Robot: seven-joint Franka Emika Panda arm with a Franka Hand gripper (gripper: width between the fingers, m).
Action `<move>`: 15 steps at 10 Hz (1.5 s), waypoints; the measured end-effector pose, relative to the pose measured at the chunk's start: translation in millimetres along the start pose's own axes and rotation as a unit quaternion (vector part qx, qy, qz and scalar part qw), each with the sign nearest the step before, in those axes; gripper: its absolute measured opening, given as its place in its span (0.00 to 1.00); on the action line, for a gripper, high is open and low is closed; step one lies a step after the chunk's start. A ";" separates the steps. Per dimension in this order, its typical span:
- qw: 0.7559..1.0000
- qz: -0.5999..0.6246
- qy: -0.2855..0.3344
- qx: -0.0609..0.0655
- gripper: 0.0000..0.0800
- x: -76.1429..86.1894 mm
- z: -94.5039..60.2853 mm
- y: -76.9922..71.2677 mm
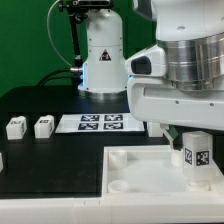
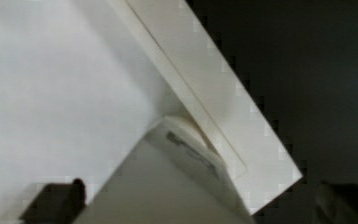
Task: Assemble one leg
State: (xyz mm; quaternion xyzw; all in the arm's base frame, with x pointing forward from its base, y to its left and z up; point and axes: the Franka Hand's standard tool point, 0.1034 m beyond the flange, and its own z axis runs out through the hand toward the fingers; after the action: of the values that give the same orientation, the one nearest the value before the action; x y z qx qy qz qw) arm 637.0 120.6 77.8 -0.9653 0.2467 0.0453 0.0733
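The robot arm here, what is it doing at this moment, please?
The arm is assembling furniture. Its gripper is open around one leg, a small white peg with a marker tag, at the large white tray-like part near a corner. Three more legs stand on the black table, at the exterior view's left, beside the marker board. Whether the tagged leg is seated in a socket cannot be told.

I can count four small white legs: one (image 1: 16, 127) and another (image 1: 43, 126) sit side by side on the desk (image 1: 60, 160), a third (image 1: 196, 152) is under the arm, and a fourth is partly cut off at the left edge. I see one big white tray part (image 1: 130, 170) and one marker board (image 1: 100, 123).
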 end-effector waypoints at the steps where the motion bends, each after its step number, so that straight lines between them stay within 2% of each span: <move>1: 0.998 -0.068 0.000 0.000 0.81 0.1 0.1 0.3; 2: 0.992 -0.124 0.000 -0.003 0.81 -0.7 0.9 0.8; 3: 0.981 -0.195 0.003 -0.018 0.81 -3.3 3.7 3.6; 4: 0.956 -0.293 0.011 -0.020 0.81 -0.6 0.4 4.8; 5: 0.951 -0.307 0.017 -0.016 0.81 0.8 -1.0 2.7; 6: 0.960 -0.278 0.016 -0.015 0.81 -0.5 0.8 2.0; 7: 0.963 -0.270 0.016 -0.013 0.69 -0.4 0.9 2.1; 8: 0.977 -0.214 0.015 -0.008 0.47 -1.6 1.1 0.5; 9: 0.986 -0.166 0.013 -0.007 0.47 -1.7 1.7 2.0; 10: 0.992 -0.128 0.012 -0.005 0.37 -1.0 2.1 3.3; 11: 0.998 -0.061 0.011 0.001 0.37 -0.3 2.4 3.4; 13: 0.998 0.050 0.002 0.025 0.37 4.0 2.8 5.2; 15: 0.966 0.252 -0.020 0.056 0.37 7.6 2.9 6.5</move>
State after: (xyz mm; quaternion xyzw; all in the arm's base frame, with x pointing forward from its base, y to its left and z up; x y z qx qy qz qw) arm 640.4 111.9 73.3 -0.8652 0.4826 0.0678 0.1183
